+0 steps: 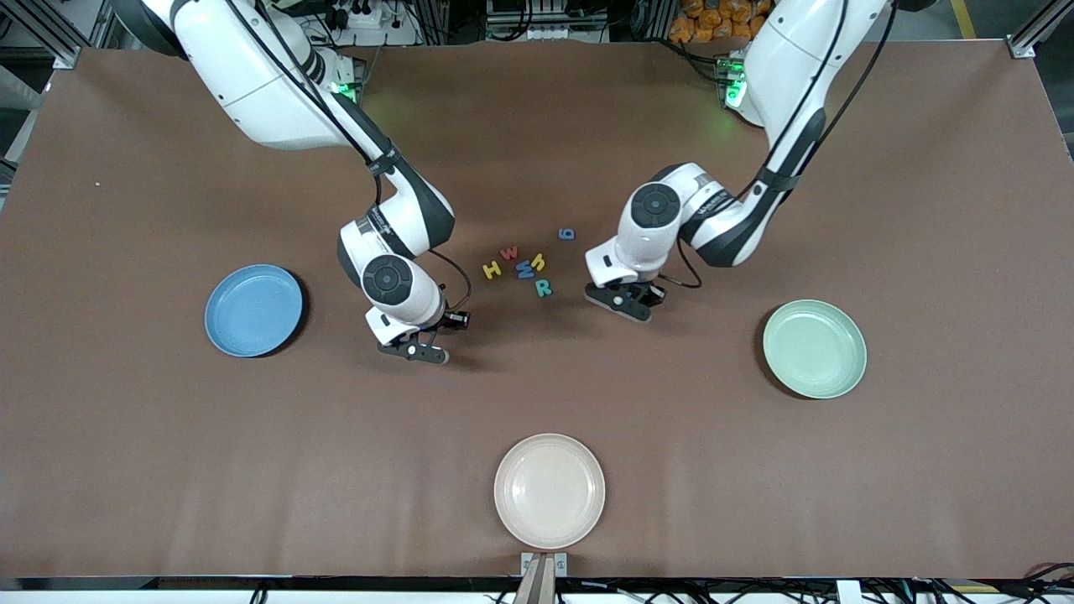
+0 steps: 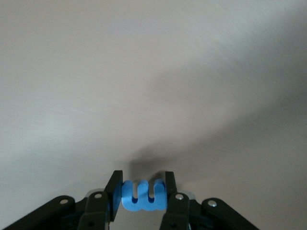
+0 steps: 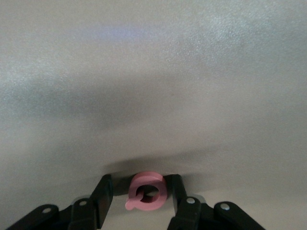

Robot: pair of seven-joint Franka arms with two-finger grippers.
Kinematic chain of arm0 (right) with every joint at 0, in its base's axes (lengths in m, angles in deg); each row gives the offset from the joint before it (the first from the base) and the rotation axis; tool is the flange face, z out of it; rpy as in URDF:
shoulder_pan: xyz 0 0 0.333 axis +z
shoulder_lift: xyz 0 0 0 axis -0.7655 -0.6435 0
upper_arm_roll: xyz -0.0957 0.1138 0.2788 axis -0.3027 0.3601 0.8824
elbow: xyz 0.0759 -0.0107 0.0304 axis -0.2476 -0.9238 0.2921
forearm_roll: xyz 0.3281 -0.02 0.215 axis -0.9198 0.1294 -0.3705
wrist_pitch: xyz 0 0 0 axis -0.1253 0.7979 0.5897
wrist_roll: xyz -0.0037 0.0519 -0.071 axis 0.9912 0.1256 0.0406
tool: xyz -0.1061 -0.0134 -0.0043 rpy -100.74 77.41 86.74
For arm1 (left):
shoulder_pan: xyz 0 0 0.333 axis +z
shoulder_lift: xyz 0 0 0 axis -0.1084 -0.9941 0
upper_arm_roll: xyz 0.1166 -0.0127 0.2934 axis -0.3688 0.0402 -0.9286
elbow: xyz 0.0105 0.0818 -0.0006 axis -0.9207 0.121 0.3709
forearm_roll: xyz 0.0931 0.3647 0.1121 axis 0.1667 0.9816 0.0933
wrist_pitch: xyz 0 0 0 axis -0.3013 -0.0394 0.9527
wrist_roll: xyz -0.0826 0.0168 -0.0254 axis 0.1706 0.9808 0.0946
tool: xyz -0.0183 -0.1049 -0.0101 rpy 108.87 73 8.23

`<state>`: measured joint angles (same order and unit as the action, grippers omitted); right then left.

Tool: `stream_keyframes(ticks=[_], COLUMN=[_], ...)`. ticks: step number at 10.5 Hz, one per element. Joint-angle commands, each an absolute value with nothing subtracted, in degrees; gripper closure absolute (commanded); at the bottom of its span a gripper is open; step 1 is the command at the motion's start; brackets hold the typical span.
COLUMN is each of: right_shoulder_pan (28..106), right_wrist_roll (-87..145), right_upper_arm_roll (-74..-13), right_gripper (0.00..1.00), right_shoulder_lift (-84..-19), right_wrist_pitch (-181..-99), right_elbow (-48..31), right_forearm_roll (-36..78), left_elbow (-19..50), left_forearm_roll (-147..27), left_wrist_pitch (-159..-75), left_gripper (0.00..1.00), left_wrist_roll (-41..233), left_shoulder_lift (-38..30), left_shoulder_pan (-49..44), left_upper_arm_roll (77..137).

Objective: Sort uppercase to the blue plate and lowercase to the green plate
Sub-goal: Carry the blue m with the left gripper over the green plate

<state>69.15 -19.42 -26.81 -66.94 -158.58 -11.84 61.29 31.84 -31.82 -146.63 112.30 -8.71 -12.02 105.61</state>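
My left gripper (image 1: 625,304) (image 2: 142,178) is low over the table beside the letter cluster, shut on a blue m (image 2: 143,196). My right gripper (image 1: 413,350) (image 3: 140,181) is down at the table between the cluster and the blue plate (image 1: 253,309). It is open around a pink Q (image 3: 147,191), with one finger against the Q and a gap at the other. Both letters are hidden in the front view. On the table lie yellow H (image 1: 492,269), red w (image 1: 508,252), blue W (image 1: 525,269), yellow h (image 1: 539,262), teal R (image 1: 544,288) and blue g (image 1: 567,233). The green plate (image 1: 814,348) is empty.
A cream-white plate (image 1: 549,491) sits near the table's front edge, nearer to the front camera than the letters. Both arms reach in over the middle of the brown table (image 1: 168,470).
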Motion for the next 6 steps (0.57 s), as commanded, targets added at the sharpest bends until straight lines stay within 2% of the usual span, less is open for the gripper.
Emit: stream_keyframes(ticks=[1, 3, 4, 6], right_shoulder_pan=[68.9, 68.6, 68.5, 68.3], right_wrist_roll=[-19.7, -18.8, -18.7, -18.6], right_upper_arm_roll=[-26.6, -26.2, -26.1, -26.0], right_gripper=[0.43, 0.43, 0.47, 0.47], right_shoulder_lift=[-66.2, -65.9, -65.9, -65.8], right_wrist_pitch=[-158.2, -157.2, -157.1, -156.7], right_elbow=[-13.5, -13.5, -13.5, -13.5], right_forearm_roll=[61.5, 61.3, 61.3, 61.3], left_elbow=[32.4, 32.6, 32.5, 32.4], left_forearm_roll=[-30.5, -31.2, -31.5, -36.4], left_wrist_pitch=[-142.1, -140.9, -140.6, -138.5], left_gripper=[1.0, 1.0, 1.0, 1.0], left_wrist_roll=[113.5, 112.3, 106.3, 94.9], left_shoulder_lift=[-2.6, -0.5, 0.2, 1.9], left_shoulder_pan=[-6.6, -0.7, 3.0, 6.4], left_upper_arm_roll=[105.3, 105.2, 105.2, 101.8])
